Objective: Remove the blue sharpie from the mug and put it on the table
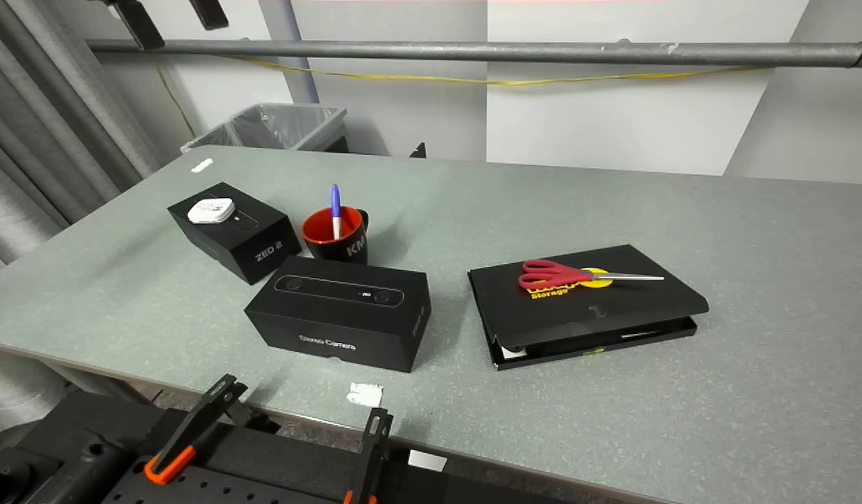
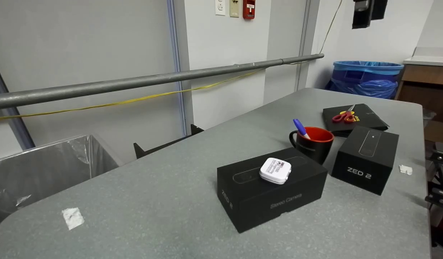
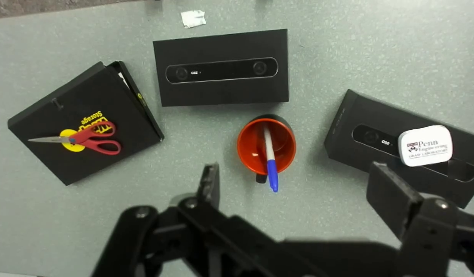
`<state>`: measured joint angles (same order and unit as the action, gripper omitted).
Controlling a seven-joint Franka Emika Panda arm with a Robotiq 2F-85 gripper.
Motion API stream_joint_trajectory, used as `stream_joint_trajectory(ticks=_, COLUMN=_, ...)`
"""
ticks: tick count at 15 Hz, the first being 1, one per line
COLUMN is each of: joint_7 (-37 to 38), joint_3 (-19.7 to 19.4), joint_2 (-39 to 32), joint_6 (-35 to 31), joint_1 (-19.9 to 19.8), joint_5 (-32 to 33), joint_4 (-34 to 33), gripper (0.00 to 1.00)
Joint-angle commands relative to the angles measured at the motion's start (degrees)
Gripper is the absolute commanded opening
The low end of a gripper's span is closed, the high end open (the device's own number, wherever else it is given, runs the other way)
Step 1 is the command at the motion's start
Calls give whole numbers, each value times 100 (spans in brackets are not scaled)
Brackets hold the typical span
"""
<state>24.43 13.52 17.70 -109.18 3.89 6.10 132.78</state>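
Foremost: gripper [image 3: 298,188], jaws parted wide, body blurred and cut off by the wrist view's lower edge. Beyond: blue sharpie [image 3: 273,176], leaned inside the mug [image 3: 247,148], cap projected over the rim, tip hard to make out. In an exterior view: mug's base, hidden by a black box [image 1: 336,308]; farther off, bin [image 1: 324,126], its lower part concealed by the table [image 1: 578,203].
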Motion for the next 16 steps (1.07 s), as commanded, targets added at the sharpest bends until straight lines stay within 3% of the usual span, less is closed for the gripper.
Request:
stream_joint_trajectory(ticks=1, joint_7=11, joint_3=-53, joint_2=-1, joint_6=12, joint_1=62, joint_5=14, joint_4=-9, gripper=100)
stream_joint_trajectory(ticks=4, joint_7=-150, joint_3=-50, joint_2=-47, joint_6=-93, joint_1=108, joint_5=16, joint_4=2, gripper=100)
stream_joint_trajectory(ticks=9, joint_7=-158, joint_3=-89, joint_2=-1122, joint_6=-782, joint_1=-9, joint_5=459, joint_4=-192, gripper=100)
stream_joint_trajectory(ticks=12, joint_7=-385, joint_3=-300, joint_2=-1779, joint_6=-1369, joint_1=4, joint_5=580, joint_4=-334, gripper=100)
stream_joint_trajectory(ticks=16, joint_7=-620, joint_3=-564, joint_2=-2414, joint_6=-1649, joint_1=68, joint_5=484, joint_4=-621, gripper=100)
